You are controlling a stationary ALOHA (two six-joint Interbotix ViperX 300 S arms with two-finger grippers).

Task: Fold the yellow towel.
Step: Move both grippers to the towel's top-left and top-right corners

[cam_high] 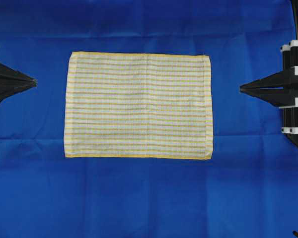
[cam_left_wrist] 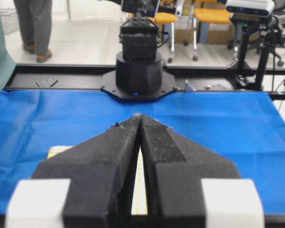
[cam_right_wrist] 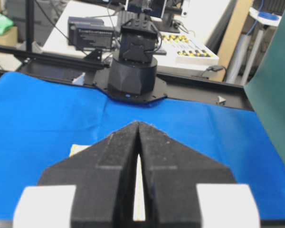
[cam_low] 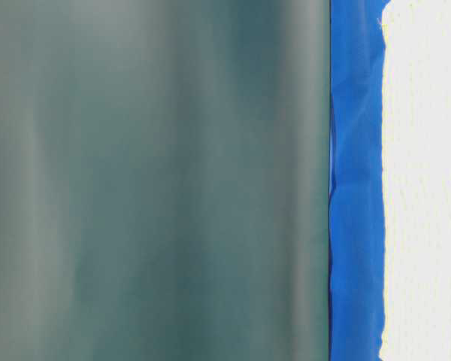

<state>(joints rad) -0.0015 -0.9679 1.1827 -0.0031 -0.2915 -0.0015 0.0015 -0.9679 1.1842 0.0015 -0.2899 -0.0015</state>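
Left gripper [cam_high: 34,82]: at the left edge of the overhead view, tips pointing inward at the towel; jaws pressed together at the tips, holding nothing.
Gap on the left: a strip of bare blue cloth [cam_high: 39,163] lies between these jaws and the towel's left hem; they are apart, not touching.
Yellow towel [cam_high: 138,105]: spread flat and unfolded in the middle of the table, one layer, all four corners showing, nothing on it.
Long axis: runs left to right, straight along the line between the two grippers; the short hems face the jaws.
Gap on the right: again bare blue cloth between hem and jaws, about as wide as on the left.
Right gripper [cam_high: 242,89]: at the right edge, tips pointing inward; jaws closed to a thin slit, empty.
Nearer arm: neither, by my judgement; each short hem sits about equally close to its own arm.
Coming move, as a judgement: the jaws must part before reaching inward to the corners.
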